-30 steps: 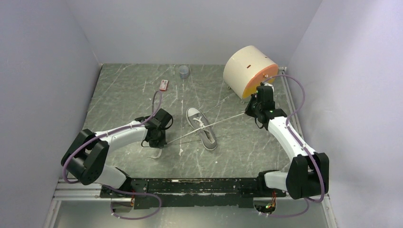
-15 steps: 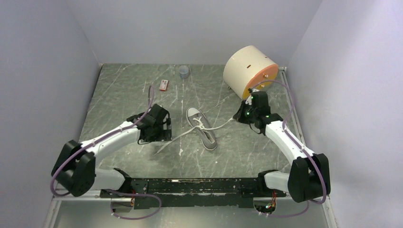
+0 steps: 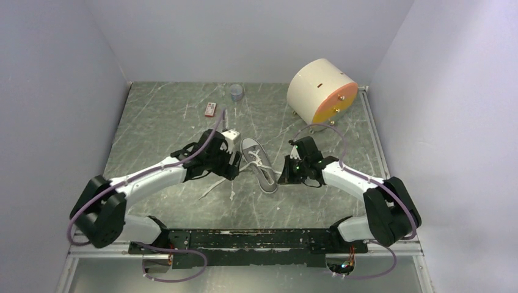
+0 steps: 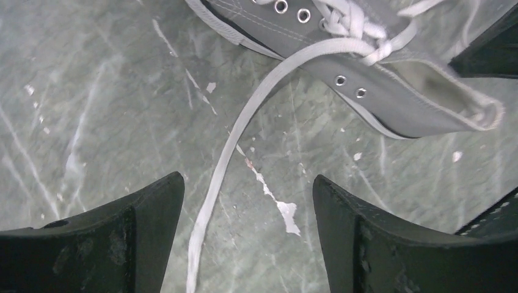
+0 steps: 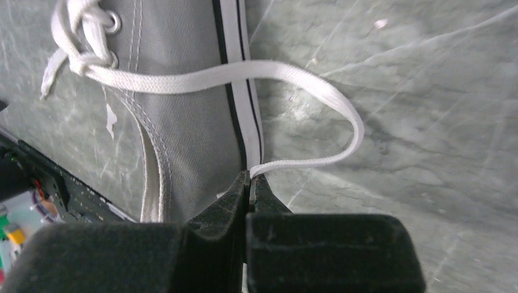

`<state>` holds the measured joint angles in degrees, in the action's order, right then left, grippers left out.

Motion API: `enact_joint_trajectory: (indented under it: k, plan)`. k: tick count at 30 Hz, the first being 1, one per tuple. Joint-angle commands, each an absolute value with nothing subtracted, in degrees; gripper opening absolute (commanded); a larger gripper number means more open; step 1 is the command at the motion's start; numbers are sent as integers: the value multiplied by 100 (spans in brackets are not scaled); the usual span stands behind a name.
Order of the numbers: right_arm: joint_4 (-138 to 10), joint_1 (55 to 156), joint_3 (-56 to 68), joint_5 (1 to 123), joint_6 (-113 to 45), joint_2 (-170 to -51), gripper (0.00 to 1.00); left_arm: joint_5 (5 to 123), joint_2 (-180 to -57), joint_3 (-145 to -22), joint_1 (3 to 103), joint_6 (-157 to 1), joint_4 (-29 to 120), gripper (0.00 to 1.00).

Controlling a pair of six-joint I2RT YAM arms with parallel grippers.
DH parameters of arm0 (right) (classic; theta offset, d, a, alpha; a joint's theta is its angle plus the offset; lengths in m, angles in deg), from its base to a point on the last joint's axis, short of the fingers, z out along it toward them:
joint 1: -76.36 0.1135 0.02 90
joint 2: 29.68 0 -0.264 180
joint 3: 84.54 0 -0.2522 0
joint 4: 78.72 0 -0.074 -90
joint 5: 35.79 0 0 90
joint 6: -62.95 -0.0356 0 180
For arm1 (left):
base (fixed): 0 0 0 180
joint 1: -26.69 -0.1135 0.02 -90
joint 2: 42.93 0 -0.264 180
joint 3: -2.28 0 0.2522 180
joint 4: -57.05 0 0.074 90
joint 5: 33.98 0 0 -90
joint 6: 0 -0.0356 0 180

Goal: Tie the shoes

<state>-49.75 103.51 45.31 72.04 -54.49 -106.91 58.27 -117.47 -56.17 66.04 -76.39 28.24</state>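
The shoe [image 3: 259,165], a small grey canvas sneaker with a white sole, lies mid-table with its toe pointing away. In the left wrist view the shoe [image 4: 366,79] sits at the top, and one white lace [image 4: 226,165] trails loose from it across the table. That lace passes between the fingers of my open left gripper [image 4: 247,179], nearer the left finger and not pinched. My left gripper [image 3: 233,166] hovers just left of the shoe. My right gripper [image 3: 284,175] is close on its right side. That right gripper [image 5: 250,177] is shut on the other lace [image 5: 342,116], which curls slack beside the sole [image 5: 238,73].
A cream drum with an orange face [image 3: 321,91] lies on its side at the back right. A small grey cup [image 3: 236,92] and a small red-and-white item [image 3: 210,109] sit at the back. Grey walls close in the table on both sides.
My left gripper let go of its lace, opened and moved right to the shoe. My right gripper carried its lace left toward the shoe. The laces, taut before, now lie slack.
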Motion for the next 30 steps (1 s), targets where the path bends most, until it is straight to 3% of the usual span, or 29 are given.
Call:
enact_joint_trajectory:
  k: [1,5,7,14,22,28,30]
  plan:
    - [-5337,10660,4722,7513,-5798,-10794,0,6418,-12395,-6005,6632,-8664,3121,80]
    - [-5676,10796,5000,7905,-6124,-10714,0,6448,-12983,-6146,6641,-9132,3178,59]
    - [-5456,10763,4942,7634,-6100,-10561,0,6299,-13242,-6226,6641,-9362,3239,53]
    - [-5044,10582,4757,7401,-6006,-10195,0,6196,-13557,-6223,6794,-9524,3941,63]
    - [-4883,10157,4769,7507,-5745,-10099,0,6196,-14126,-6294,7002,-9381,4654,64]
    - [-4789,9874,4770,7646,-5634,-10010,0,5848,-14325,-6248,7037,-9237,5153,56]
    - [-4738,9815,4768,7677,-5594,-9975,0,5727,-14248,-6180,7037,-9179,5280,43]
